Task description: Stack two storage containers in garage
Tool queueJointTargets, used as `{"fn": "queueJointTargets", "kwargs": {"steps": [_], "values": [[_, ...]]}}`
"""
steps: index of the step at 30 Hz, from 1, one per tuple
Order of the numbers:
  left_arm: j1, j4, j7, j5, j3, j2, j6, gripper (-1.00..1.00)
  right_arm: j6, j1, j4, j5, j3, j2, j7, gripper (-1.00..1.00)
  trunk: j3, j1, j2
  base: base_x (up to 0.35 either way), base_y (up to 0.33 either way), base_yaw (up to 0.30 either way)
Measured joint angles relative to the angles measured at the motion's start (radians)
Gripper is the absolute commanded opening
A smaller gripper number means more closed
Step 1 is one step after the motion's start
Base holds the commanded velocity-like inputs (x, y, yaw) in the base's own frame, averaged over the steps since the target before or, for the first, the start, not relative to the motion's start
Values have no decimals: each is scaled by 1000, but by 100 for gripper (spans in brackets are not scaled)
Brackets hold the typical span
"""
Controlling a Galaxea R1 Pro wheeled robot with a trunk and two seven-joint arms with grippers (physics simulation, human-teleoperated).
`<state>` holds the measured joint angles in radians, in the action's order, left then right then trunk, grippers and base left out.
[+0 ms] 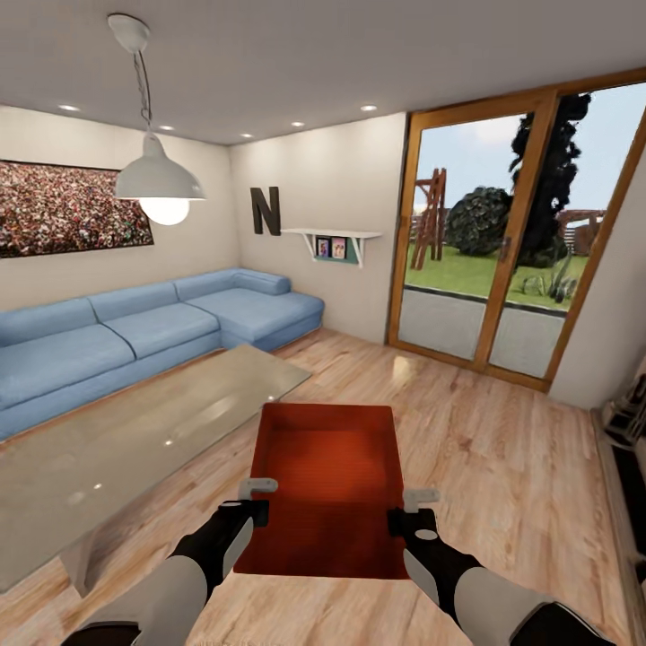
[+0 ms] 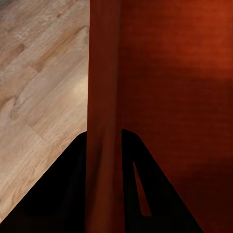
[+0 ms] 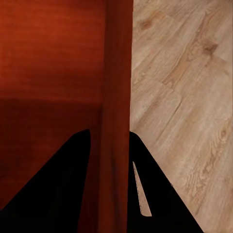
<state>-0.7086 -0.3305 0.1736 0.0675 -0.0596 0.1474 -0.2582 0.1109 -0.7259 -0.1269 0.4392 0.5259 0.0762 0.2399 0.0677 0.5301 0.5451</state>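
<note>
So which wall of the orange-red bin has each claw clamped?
The left claw pinches the orange-red open-topped bin by its left long wall, the right claw its right long wall; the short end walls are ungripped.

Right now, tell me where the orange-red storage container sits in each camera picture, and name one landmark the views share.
Head view: the storage container is at lower centre, held between the left gripper and right gripper.
Left wrist view: its side wall runs up the middle, its inside to the right.
Right wrist view: its wall runs up the middle, its inside to the left.
Shared landmark: the light wood plank floor.
</note>
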Motion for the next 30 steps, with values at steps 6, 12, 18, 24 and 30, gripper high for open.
{"fn": "queueJointTargets", "kwargs": {"steps": [6, 12, 18, 24, 30], "values": [[0, 0, 0, 0, 0, 0, 0, -100, 0, 0, 0, 0, 0, 0, 0, -100, 0, 0, 0, 0, 0, 270], [0, 0, 0, 1, 0, 0, 0, -100, 1, 0, 1, 0, 0, 0, 0, -100, 0, 0, 0, 0, 0, 270], [0, 0, 0, 0, 0, 0, 0, -100, 0, 0, 0, 0, 0, 0, 0, -100, 0, 0, 0, 0, 0, 270], [0, 0, 0, 1, 0, 0, 0, -100, 0, 0, 0, 0, 0, 0, 0, -100, 0, 0, 0, 0, 0, 270], [0, 0, 0, 0, 0, 0, 0, -100, 0, 0, 0, 0, 0, 0, 0, -100, 0, 0, 0, 0, 0, 270]]}}
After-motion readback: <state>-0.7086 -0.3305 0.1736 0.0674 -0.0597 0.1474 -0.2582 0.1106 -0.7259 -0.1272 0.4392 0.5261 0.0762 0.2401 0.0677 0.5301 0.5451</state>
